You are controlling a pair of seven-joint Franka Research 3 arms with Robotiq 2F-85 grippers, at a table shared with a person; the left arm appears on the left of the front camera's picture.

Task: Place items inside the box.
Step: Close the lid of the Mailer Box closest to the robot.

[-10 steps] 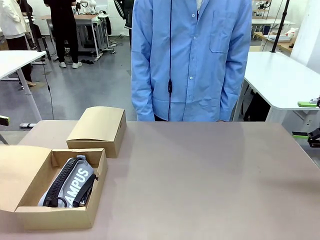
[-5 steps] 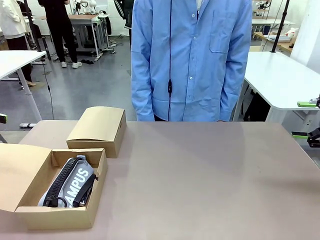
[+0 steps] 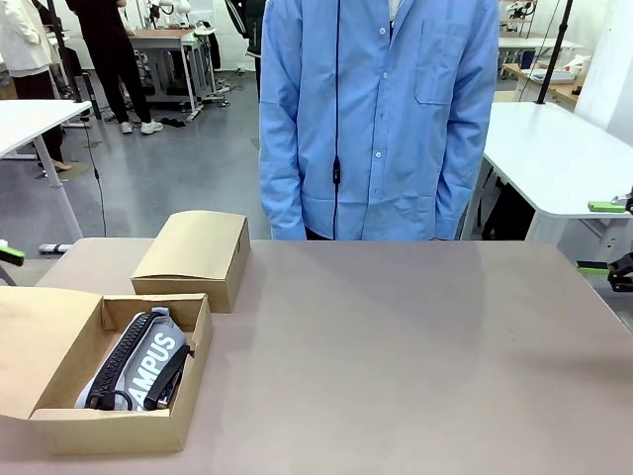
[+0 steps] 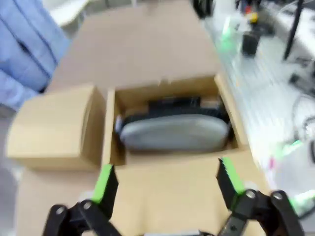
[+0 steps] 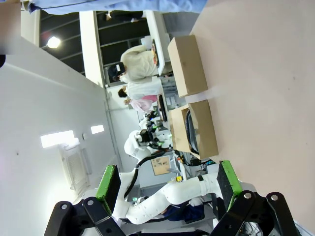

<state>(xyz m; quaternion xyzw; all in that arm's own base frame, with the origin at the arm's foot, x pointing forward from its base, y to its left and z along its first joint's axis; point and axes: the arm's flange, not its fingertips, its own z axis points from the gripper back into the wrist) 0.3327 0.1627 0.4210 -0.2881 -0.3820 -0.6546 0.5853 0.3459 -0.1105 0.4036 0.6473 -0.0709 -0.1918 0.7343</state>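
Note:
The open cardboard box point(image 3: 193, 327) sits at the table's near left with its flap point(image 3: 40, 341) folded out to the left. Inside it lies a grey zip pencil case point(image 3: 148, 356) printed "CAMPUS", with a black item point(image 3: 168, 378) along its side. In the left wrist view my left gripper point(image 4: 167, 179) hangs open over the flap, looking down at the box point(image 4: 110, 123) and the pencil case point(image 4: 174, 132). One of its green fingertips point(image 3: 8, 252) shows at the front view's left edge. My right gripper point(image 5: 167, 179) stands open and empty off the table's right edge point(image 3: 599, 237).
A closed cardboard box point(image 3: 193, 255) stands just behind the open one. A person in a blue shirt point(image 3: 376, 119) stands at the far side, arms down. The table's middle and right point(image 3: 415, 356) are bare. Other tables and people are farther off.
The left gripper's green fingertip at the left edge has dropped slightly. The box, the person and the right gripper have not moved.

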